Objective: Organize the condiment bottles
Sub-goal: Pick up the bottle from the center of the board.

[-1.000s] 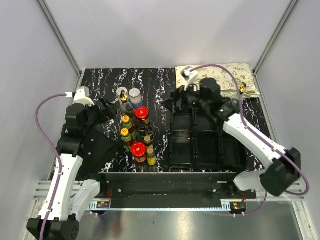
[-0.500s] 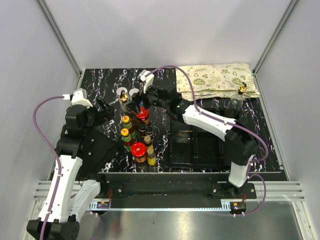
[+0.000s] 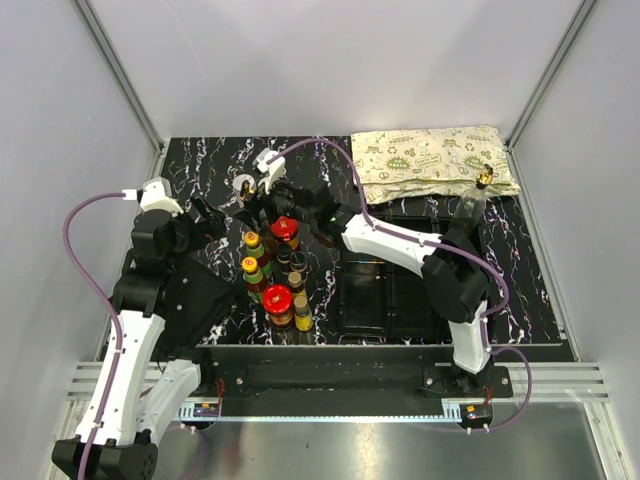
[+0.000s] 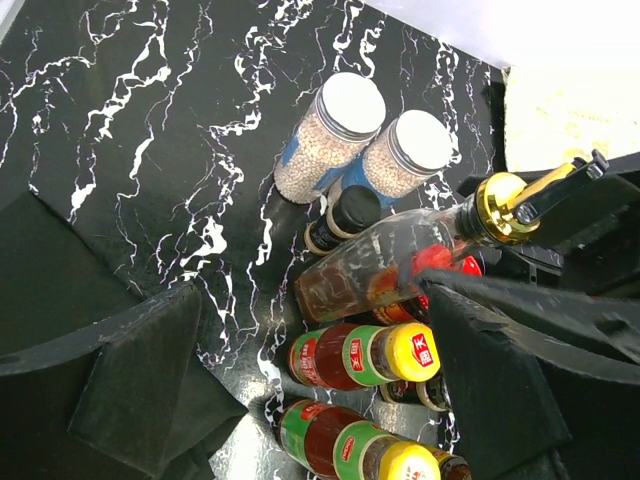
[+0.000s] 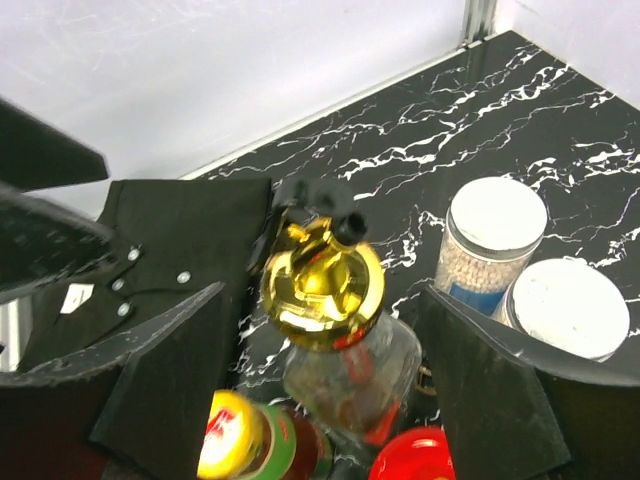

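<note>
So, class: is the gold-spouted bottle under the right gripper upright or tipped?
Upright: the bottle shows its gold spout topmost, glass body straight below.

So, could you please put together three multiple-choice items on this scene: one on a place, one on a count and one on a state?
1. Where does the patterned pouch lie?
A. at the far right corner of the table
B. in the tray
C. among the bottles

2. How many white-lidded jars of grains stand together?
A. one
B. two
C. four

3. How is the left gripper?
A. shut on a jar
B. open, holding nothing
C. shut and empty

Answers:
1. A: the top view shows it against the far right edge.
2. B: the left wrist view shows two lids side by side.
3. B: its fingers stand wide apart and grip nothing.
</note>
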{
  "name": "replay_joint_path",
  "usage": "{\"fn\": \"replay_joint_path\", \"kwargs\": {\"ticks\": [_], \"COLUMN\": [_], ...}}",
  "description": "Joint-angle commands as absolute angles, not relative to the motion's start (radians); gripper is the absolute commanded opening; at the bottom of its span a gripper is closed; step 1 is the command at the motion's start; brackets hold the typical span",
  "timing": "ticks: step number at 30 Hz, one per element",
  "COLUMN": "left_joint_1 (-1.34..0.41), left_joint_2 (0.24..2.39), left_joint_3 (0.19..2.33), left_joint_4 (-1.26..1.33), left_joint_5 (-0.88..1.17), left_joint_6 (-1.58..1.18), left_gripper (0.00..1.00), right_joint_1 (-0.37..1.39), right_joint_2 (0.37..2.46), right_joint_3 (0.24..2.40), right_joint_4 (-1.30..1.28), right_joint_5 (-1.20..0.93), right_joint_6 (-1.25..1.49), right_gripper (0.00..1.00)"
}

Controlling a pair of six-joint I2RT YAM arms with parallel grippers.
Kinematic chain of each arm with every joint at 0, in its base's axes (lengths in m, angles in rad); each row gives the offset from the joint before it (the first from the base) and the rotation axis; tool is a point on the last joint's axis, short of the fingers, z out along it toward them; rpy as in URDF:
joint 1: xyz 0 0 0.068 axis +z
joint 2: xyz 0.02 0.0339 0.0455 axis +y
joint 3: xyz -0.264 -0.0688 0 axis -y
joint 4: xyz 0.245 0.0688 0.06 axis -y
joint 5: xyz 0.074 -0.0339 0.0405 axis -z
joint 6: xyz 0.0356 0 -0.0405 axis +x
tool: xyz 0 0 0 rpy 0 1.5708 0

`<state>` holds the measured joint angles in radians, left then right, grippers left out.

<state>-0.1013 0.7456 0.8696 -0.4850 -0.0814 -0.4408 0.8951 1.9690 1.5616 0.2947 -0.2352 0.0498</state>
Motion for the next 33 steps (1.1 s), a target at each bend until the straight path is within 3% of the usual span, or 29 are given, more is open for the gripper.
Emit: {"fn": "replay_joint_path", "kwargs": {"ticks": [1, 9, 12, 15, 16, 33], "left_joint_1": [-0.107, -0.109, -0.110, -0.110, -0.110, -0.112], "left_joint_2": [0.732, 0.732, 0.730, 0.727, 0.727, 0.715], "left_joint_3": [0.888, 0.888, 0.887, 0.888, 0.887, 0.884], "left_joint_4": [-0.471, -0.472, -0.474, -0.474, -0.474, -0.472], "left_joint_5": [-0.112, -0.117, -0.117, -0.117, -0.117, -0.121], "left_joint_6": [-0.422, -0.422, -0.422, -0.419, -0.420, -0.417], "left_gripper": [0.99, 0.99, 0.99, 0.99, 0.99, 0.99], "right_joint_1": [0.916, 0.933, 0.937, 0.943, 0.943, 0.996], "right_joint_2": [2.005, 2.048, 2.043, 2.039, 2.036, 1.967], "right_joint_3": [1.644, 1.687, 1.686, 1.686, 1.686, 1.698], "right_joint_4": [0.350, 0.308, 0.307, 0.308, 0.311, 0.406], "right_joint_5": [-0.193, -0.143, -0.118, -0.077, -0.065, 0.120], "right_joint_6": [0.044, 0.035, 0.032, 0.028, 0.029, -0.081], "right_gripper": [0.83, 0.60, 0.45, 0.17, 0.02, 0.00]}}
